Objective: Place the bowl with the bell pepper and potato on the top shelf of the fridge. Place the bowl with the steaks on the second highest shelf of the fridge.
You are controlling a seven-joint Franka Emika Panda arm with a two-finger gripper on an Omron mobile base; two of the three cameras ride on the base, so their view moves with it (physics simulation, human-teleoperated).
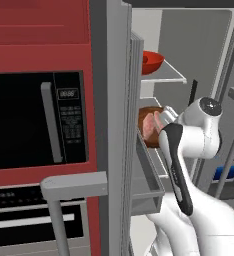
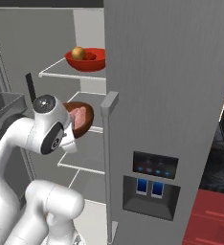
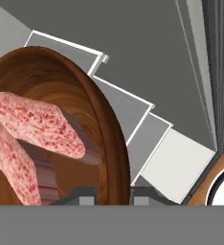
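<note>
Red cabinet fronts and a black microwave point(image 1: 36, 125) filled the wall to the left of the fridge point(image 2: 166, 95), which stood with one door swung open and its pale inside showing. On the top shelf point(image 2: 56, 72) sat the red-orange bowl point(image 2: 87, 61), upright and well inside the shelf's edge, with the tan potato point(image 2: 77, 52) at its left and the red bell pepper point(image 2: 89, 56) just beside it, the two touching or nearly so. Below that shelf, the white arm reached into the fridge from the front, and the brown bowl point(image 3: 80, 110) was held at about the height of the second shelf point(image 2: 97, 128), tipped on its side so that its open face turned toward the hand camera. Two pink steaks point(image 3: 37, 124) lay inside it, one above the other, both slanting across the hollow of the bowl. The gripper point(image 3: 113, 194) was pinched narrow on the bowl's rim, one dark fingertip on each side of the brown edge at the bottom of the hand view. Whether the bowl touched the shelf could not be told from any view. Beyond the rim, grey shelf panels with white edges stepped down toward the fridge's white floor. The closed door carried a dark dispenser panel point(image 2: 152, 184) with small blue lights.
</note>
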